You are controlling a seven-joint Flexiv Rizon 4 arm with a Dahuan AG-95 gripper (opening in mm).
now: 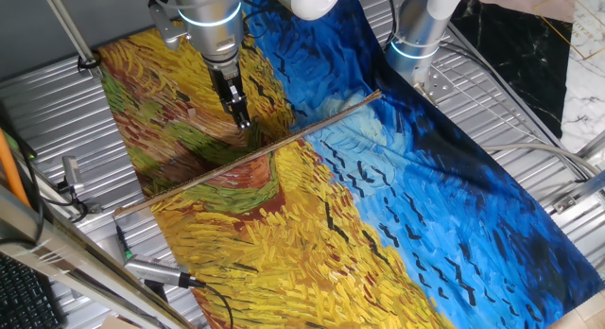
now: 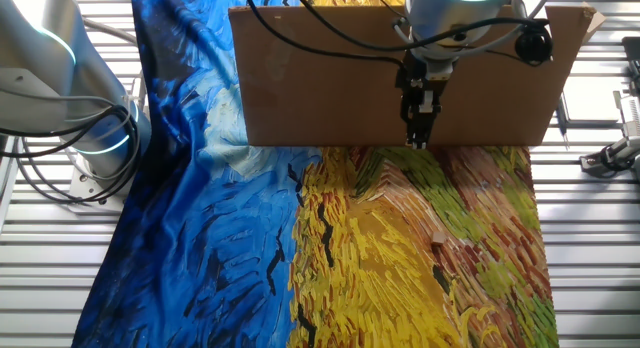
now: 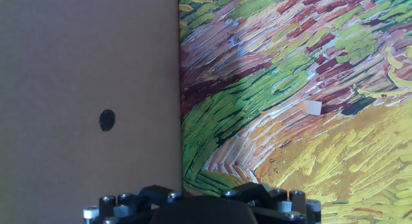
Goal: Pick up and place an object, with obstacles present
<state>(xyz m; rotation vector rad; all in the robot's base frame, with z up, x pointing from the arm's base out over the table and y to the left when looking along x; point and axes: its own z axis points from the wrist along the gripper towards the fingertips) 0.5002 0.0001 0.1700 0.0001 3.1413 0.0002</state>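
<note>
Pale tan object [image 3: 312, 107] lies free on the painted cloth [image 1: 397, 225], apart from the cardboard wall [image 2: 330, 78]. Gripper [image 2: 418, 140] hovers beside that wall; finger gap cannot be judged, nothing visibly held. Pick not yet made; grasp and placement both remain.

Upright cardboard panel [image 2: 330, 78] on painted cloth [image 1: 397, 234]
</note>
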